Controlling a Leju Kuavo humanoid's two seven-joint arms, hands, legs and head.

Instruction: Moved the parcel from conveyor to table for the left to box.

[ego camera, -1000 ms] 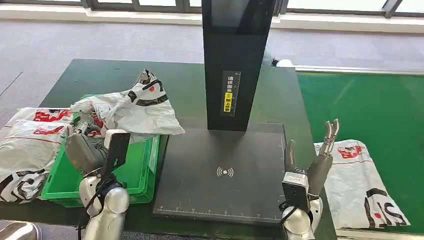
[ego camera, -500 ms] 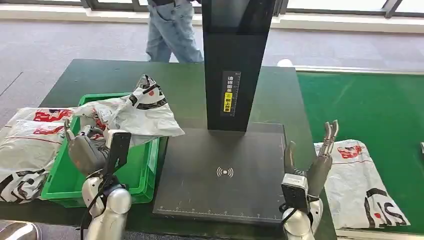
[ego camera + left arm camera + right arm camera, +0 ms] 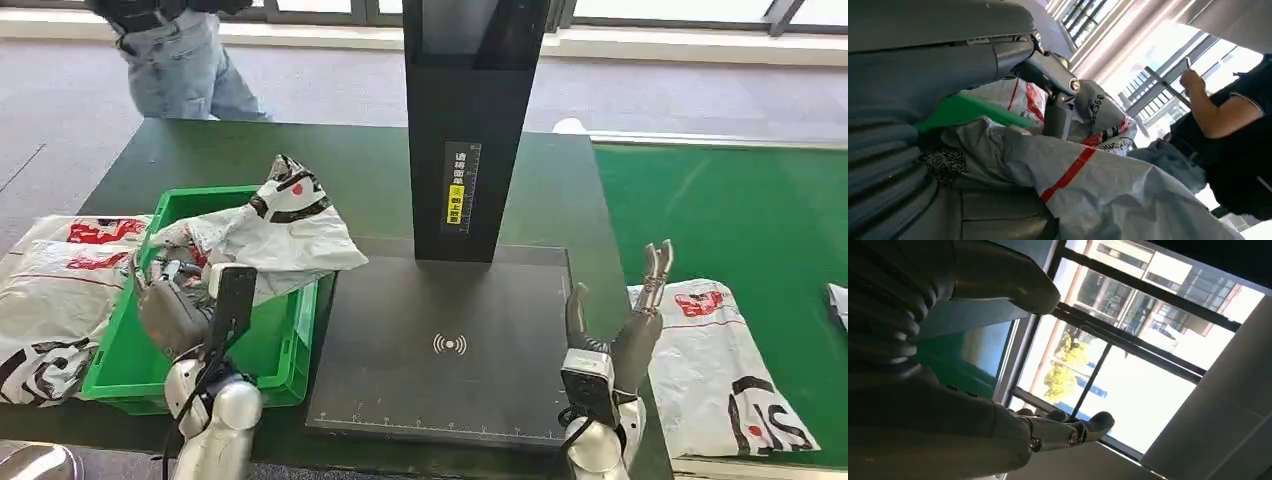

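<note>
A grey-white parcel (image 3: pixel 275 228) with red and black print lies crumpled over the right rim of the green bin (image 3: pixel 275 345), on the table's left side. My left hand (image 3: pixel 172 305) is at the bin's front, and its open fingers touch the parcel's left end. In the left wrist view the parcel (image 3: pixel 1108 195) presses against my palm under a stretched finger (image 3: pixel 1053 75). My right hand (image 3: pixel 622 335) stands upright with its fingers spread and nothing in it, at the conveyor's edge. Just right of it a second parcel (image 3: pixel 715 370) lies flat on the green conveyor (image 3: pixel 740 210).
A tall black scanner column (image 3: pixel 470 130) rises from a dark base plate (image 3: pixel 450 345) between my arms. More parcels (image 3: pixel 55 290) are piled left of the bin. Another parcel's corner (image 3: pixel 838 300) shows on the conveyor at far right. A person (image 3: pixel 180 60) walks behind the table.
My left hand has shifted slightly right and lower, and the parcel has sunk further over the bin. A person has walked leftward behind the table. A parcel's corner has appeared on the conveyor.
</note>
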